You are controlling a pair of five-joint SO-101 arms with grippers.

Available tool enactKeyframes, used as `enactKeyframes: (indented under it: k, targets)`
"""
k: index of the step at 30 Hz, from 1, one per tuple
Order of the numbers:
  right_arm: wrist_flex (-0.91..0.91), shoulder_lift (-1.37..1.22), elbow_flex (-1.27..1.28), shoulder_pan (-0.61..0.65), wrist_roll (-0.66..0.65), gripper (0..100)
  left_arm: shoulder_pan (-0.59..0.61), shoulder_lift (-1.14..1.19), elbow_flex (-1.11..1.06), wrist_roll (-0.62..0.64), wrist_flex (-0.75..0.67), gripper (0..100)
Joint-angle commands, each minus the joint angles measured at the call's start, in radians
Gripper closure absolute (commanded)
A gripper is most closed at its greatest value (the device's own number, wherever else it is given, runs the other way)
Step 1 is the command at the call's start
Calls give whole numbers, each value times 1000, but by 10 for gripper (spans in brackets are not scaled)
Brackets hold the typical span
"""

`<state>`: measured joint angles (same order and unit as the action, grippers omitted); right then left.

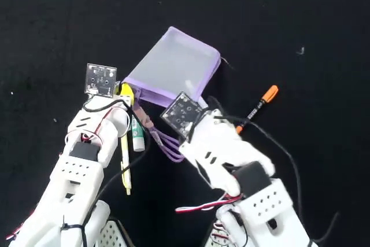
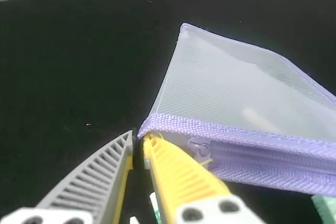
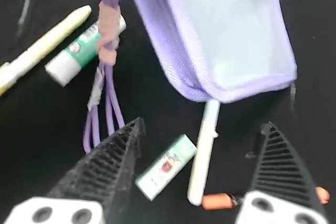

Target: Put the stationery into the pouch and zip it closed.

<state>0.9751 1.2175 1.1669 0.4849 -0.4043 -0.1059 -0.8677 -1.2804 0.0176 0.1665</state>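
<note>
1. My left gripper (image 2: 137, 139) is clenched on one corner of the pouch (image 2: 236, 93), at the end of its zipped edge. The zip pull (image 2: 198, 145) sits just beside my yellow finger.
2. My right gripper (image 3: 202, 126) is released, its jaws spread wide. It hangs over the white pen (image 3: 206, 148), whose tip touches the pouch's other corner along that edge. A green-and-white block (image 3: 165, 167) lies just beside the pen.
3. The rest of the stationery lies outside the pouch. The glue stick (image 1: 137, 134) and yellow pen (image 1: 125, 160) are near the clamped corner, alongside the pouch's strap (image 1: 167, 143). The orange-capped pen (image 1: 257, 107) is off the pouch's opposite side.
4. As I judge it, the step in hand is a pick by my right arm while the left anchors the pouch. I cannot tell whether the zip is open. A pale streak behind the mesh may be something inside, or something lying underneath.
5. To do it well, I would lower the right jaws astride the white pen's middle, square across its length. They should stay clear of the block and of the pouch's hem, so that no fabric gets pinched. The left clamp should be firm enough that the pouch does not slide when the pen goes in.
6. My left forearm lies low over the black table (image 1: 58, 39), running towards the pouch, with the wrist at the clamped corner. My right arm arches over the strap side of the pouch, wrist tipped down, so the jaws point at the table.
</note>
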Motion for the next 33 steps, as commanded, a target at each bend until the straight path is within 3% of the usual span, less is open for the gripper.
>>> enactKeyframes:
  k: [1, 10, 20, 33]
  targets:
    - [-144, 8, 54, 15, 72, 660, -1, -26, 19, 69, -9, 973]
    - [-512, 7, 269, 83, 147, 660, 1, -29, 28, 132, 29, 973]
    - [-551, -30, 271, 95, 204, 660, 2, -28, 28, 153, 29, 973]
    - [-715, -631, -2, 203, 204, 660, 119, -26, 45, 269, 29, 973]
